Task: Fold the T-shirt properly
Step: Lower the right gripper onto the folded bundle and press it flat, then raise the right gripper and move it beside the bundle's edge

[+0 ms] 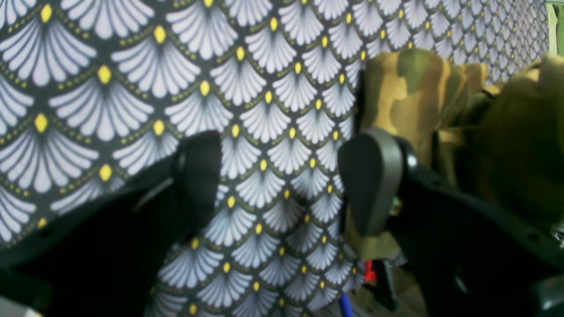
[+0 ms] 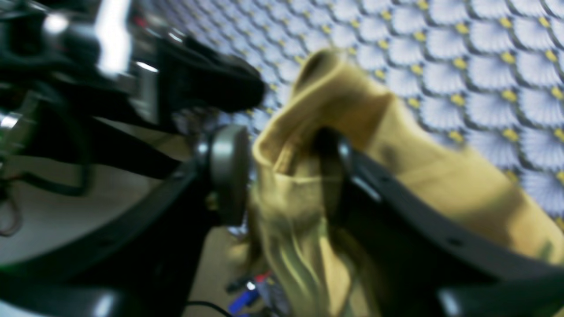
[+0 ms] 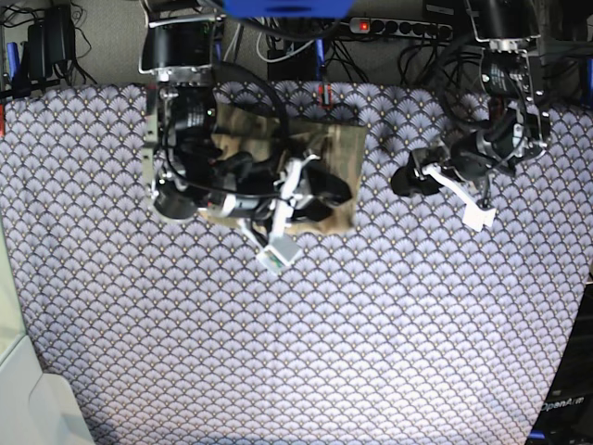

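While the soft camouflage-print T-shirt (image 3: 338,171) lies bunched at the scallop-patterned cloth's (image 3: 296,324) far edge, the right gripper (image 2: 282,176) pinches a fold (apparently to lift it); the left gripper (image 1: 282,182) gapes empty.

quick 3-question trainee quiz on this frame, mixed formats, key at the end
1. True or false: the left gripper has fabric clamped between its jaws.
2. In the base view, the T-shirt lies: A) bunched under the right arm; B) spread flat under the left arm; C) at the near edge of the table.
3. What covers the table under the shirt?

Key: 1 false, the jaws stand apart with only the patterned cloth showing in the gap. 2 A. 3 the purple scallop-patterned cloth.
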Robot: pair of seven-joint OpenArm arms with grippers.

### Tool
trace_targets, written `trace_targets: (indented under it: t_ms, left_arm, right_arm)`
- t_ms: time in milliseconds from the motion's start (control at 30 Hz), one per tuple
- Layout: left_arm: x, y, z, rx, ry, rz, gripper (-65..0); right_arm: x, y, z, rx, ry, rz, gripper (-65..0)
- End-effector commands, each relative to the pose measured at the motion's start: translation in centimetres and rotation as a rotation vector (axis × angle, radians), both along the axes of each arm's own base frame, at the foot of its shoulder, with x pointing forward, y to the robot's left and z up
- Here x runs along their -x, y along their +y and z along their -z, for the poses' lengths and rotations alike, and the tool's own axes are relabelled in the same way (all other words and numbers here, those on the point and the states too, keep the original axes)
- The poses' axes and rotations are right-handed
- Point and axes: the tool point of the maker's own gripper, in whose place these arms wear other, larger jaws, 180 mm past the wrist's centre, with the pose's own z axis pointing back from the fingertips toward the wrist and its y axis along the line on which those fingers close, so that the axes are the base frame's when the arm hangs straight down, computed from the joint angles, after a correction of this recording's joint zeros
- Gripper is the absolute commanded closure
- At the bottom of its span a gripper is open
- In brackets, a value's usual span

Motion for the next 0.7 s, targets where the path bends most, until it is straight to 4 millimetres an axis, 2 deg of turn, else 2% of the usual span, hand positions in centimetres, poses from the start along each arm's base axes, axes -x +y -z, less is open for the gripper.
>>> trace_targets:
  t_ms: [0, 100, 200, 333, 467, 567, 667]
  left_arm:
    - [-1.0, 0.3, -1.2, 0.003, -0.047, -0.001, -43.8]
    - [-1.2, 0.3, -1.3, 0.003, -0.051, -0.001, -43.8]
    - [-1.2, 0.3, -1.3, 0.003, -0.051, -0.001, -43.8]
    - [-1.0, 0.3, -1.3, 0.002, -0.048, -0.001, -43.8]
    - [-0.8, 0.3, -1.2, -0.001, -0.043, 0.004, -43.8]
    - [-0.9, 0.3, -1.3, -0.001, -0.044, 0.004, -43.8]
    - [-0.8, 0.2, -1.4, 0.006, -0.045, 0.006, -43.8]
  right_arm:
    - [-0.5, 1.3, -2.3, -0.074, -0.049, -0.018, -32.0]
    - [0.1, 2.3, -2.9, -0.107, -0.052, -0.054, -35.3]
    - [0.6, 3.1, -3.7, -0.138, -0.061, -0.085, -35.7]
    - [-0.1, 2.8, -6.5, -0.138, -0.168, -0.086, -35.6]
    - [-0.9, -1.1, -8.0, -0.034, -0.305, -0.059, -35.4]
    - [-2.0, -5.9, -6.7, 0.058, -0.299, 0.023, -35.2]
    - [-1.8, -10.8, -4.5, 0.128, -0.247, 0.129, -30.2]
